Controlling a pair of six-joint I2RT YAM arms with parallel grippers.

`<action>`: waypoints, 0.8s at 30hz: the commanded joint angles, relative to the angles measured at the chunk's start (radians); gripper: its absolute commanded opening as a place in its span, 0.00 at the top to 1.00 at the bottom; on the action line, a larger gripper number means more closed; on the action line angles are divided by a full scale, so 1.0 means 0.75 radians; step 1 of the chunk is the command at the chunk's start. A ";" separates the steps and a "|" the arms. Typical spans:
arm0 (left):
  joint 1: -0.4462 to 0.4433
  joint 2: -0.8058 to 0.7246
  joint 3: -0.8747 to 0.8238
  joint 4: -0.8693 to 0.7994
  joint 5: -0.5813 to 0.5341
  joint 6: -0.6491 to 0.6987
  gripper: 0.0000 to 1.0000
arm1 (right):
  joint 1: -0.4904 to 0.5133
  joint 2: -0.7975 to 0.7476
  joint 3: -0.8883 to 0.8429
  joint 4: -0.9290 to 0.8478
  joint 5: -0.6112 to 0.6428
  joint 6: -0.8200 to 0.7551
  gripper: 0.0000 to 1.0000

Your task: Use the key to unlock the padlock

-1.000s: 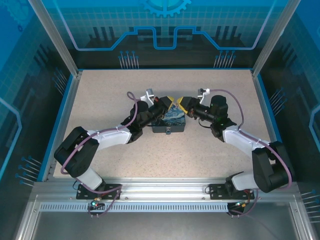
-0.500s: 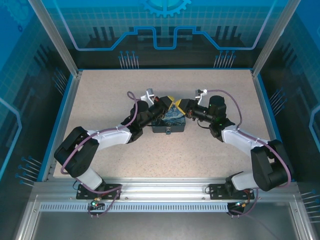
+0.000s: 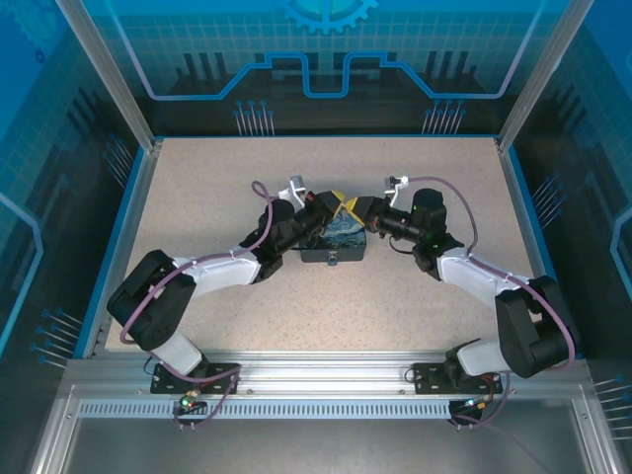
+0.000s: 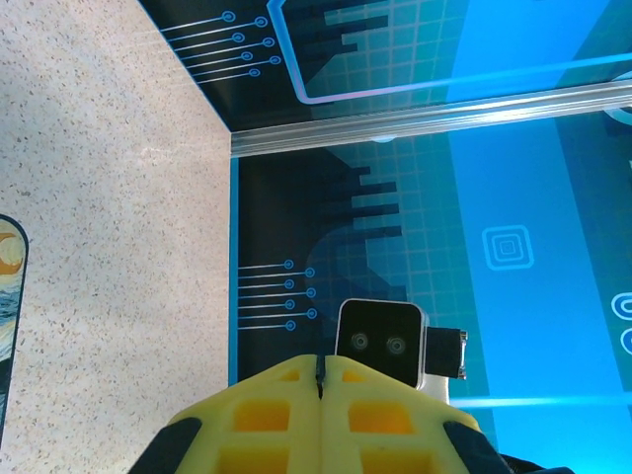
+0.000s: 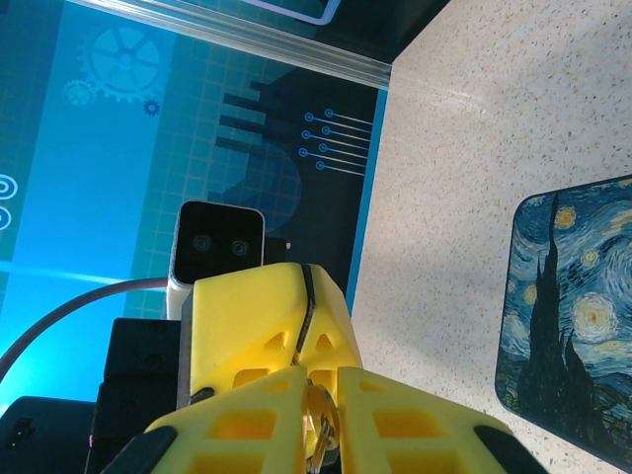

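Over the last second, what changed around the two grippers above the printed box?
The right gripper slid left until its tip met the left gripper, and its jaws narrowed around a small silvery piece. I cannot tell whether that piece is the padlock or the key. The left gripper stayed shut and in place, and the printed box did not move.

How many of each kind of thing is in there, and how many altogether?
Robot arms: 2 (left arm, right arm)
Yellow grippers: 2 (left gripper, right gripper)
Starry Night box: 1
Total: 5
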 commanded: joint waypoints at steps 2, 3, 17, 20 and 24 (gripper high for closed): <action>-0.025 0.011 0.042 0.066 -0.009 0.006 1.00 | 0.016 -0.020 0.030 -0.019 -0.029 -0.028 0.88; -0.023 0.013 0.042 0.067 -0.011 0.005 1.00 | 0.016 -0.020 0.029 -0.019 -0.029 -0.030 0.88; -0.030 -0.004 -0.009 0.092 -0.048 0.004 1.00 | 0.005 -0.038 0.014 -0.047 -0.004 -0.028 1.00; -0.032 -0.007 -0.015 0.092 -0.046 0.005 1.00 | 0.005 -0.036 0.014 -0.045 -0.008 -0.026 1.00; -0.030 -0.011 -0.012 0.096 -0.045 0.019 0.96 | 0.005 -0.043 0.013 -0.069 -0.008 -0.036 1.00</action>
